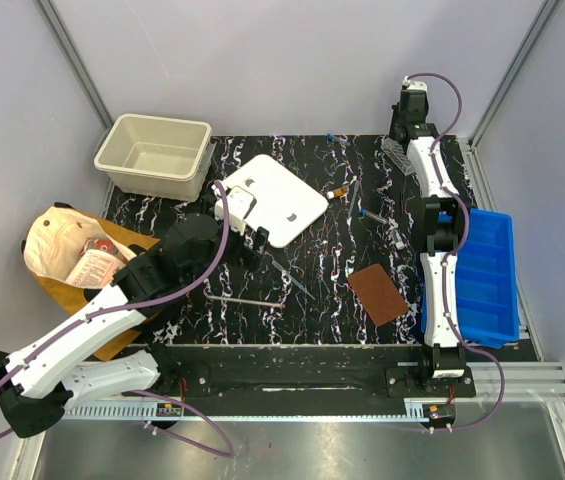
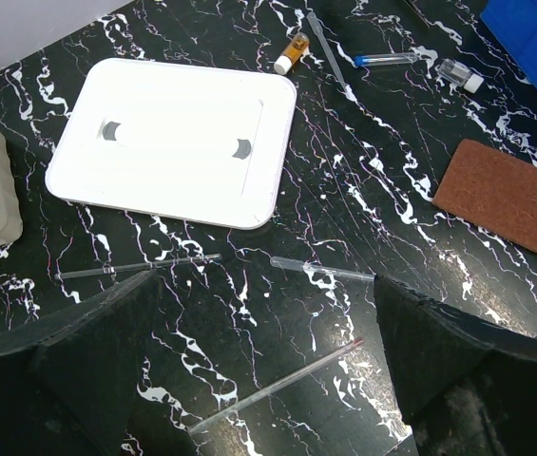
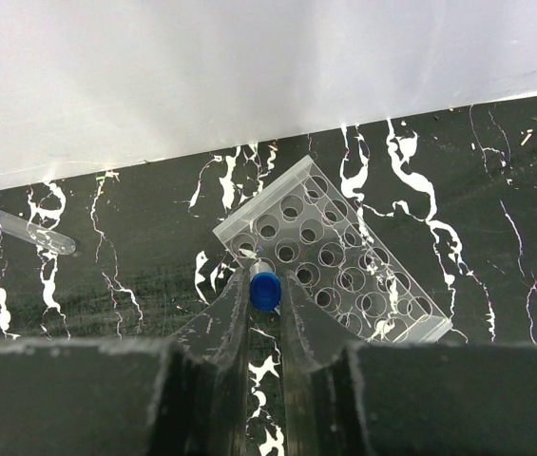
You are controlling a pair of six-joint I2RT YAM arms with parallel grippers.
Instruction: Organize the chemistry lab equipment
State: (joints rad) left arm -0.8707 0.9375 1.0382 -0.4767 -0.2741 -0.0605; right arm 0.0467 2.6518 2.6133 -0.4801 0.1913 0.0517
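Observation:
My right gripper [image 3: 265,302] is shut on a blue-capped tube [image 3: 265,290], held upright over the near-left holes of the clear tube rack [image 3: 339,256]. The rack stands at the back right [image 1: 397,155], under the right gripper [image 1: 409,112]. Another blue-capped tube [image 3: 16,228] lies left of the rack. My left gripper [image 2: 268,380] is open and empty above a thin red-tipped rod [image 2: 282,385]. A clear pipette [image 2: 330,271] and a second thin rod [image 2: 140,266] lie just beyond it. An orange vial [image 2: 294,52], a blue-tipped tube [image 2: 387,59] and a white-capped vial [image 2: 460,74] lie farther back.
A white flat lid [image 1: 274,198] lies mid-table and a brown pad [image 1: 379,293] near the front right. A beige bin [image 1: 154,155] stands at the back left and a blue bin [image 1: 482,280] at the right edge. A tan paper bag [image 1: 72,255] sits at the left.

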